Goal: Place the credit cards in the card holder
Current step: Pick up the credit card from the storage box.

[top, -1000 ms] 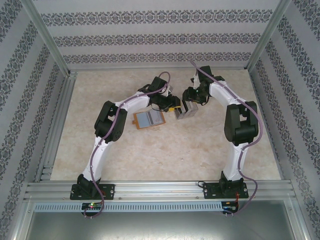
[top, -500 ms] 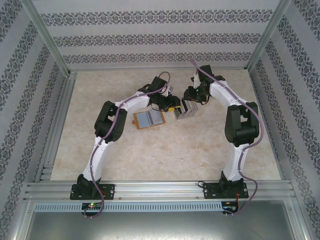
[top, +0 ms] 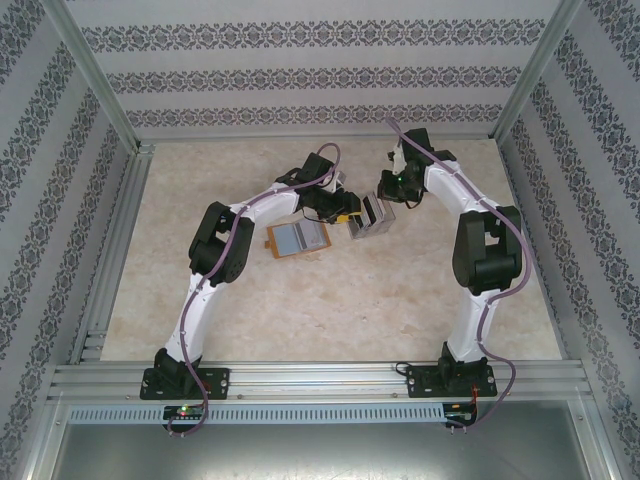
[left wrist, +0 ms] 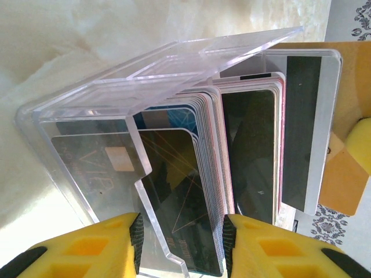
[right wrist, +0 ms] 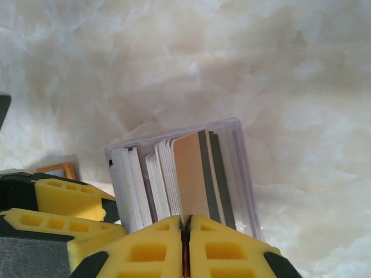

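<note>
Here the left gripper (left wrist: 181, 246) rests against the clear box (left wrist: 87, 116), the right gripper (right wrist: 184, 243) is pinched fully together at the edge of the credit cards (right wrist: 191, 174) standing inside, and the card holder (top: 271, 242) lies open just beside the box.

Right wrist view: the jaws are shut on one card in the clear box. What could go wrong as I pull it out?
The right gripper pinches the tan card with a grey stripe only at its fingertips, so it may slip or twist. The neighbouring cards press against it in the clear plastic card box and might drag out too. The left gripper only rests against the box at one end; a hard pull could tilt it.
</note>
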You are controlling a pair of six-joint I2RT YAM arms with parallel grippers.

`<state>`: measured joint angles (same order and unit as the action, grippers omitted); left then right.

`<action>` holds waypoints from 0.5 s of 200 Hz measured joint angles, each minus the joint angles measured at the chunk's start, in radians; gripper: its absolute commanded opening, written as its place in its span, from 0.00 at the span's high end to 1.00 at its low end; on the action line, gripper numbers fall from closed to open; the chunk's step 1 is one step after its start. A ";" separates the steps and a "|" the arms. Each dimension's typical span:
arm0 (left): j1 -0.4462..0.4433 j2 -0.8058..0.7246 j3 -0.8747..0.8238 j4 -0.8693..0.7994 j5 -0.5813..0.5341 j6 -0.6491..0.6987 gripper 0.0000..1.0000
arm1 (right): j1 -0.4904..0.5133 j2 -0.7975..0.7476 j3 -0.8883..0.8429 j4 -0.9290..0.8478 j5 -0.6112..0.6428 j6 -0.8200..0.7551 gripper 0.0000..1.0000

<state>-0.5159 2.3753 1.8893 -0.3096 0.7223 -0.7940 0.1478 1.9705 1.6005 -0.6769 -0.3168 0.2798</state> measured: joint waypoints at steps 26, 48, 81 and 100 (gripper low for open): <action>0.000 0.000 0.000 -0.001 -0.001 0.000 0.57 | -0.003 -0.005 -0.003 0.000 0.003 0.000 0.96; 0.000 0.000 0.000 -0.001 -0.006 0.000 0.57 | -0.006 -0.011 -0.005 -0.003 0.006 0.000 0.97; 0.000 -0.003 -0.004 0.007 -0.014 0.000 0.57 | -0.009 -0.038 -0.011 -0.004 0.011 0.000 0.98; 0.000 -0.009 -0.018 0.021 -0.019 0.000 0.57 | -0.009 -0.064 -0.020 -0.005 0.014 0.000 0.98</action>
<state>-0.5159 2.3665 1.8713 -0.2886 0.7029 -0.7944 0.1390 1.9068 1.5806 -0.6815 -0.3027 0.2798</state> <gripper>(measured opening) 0.428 0.067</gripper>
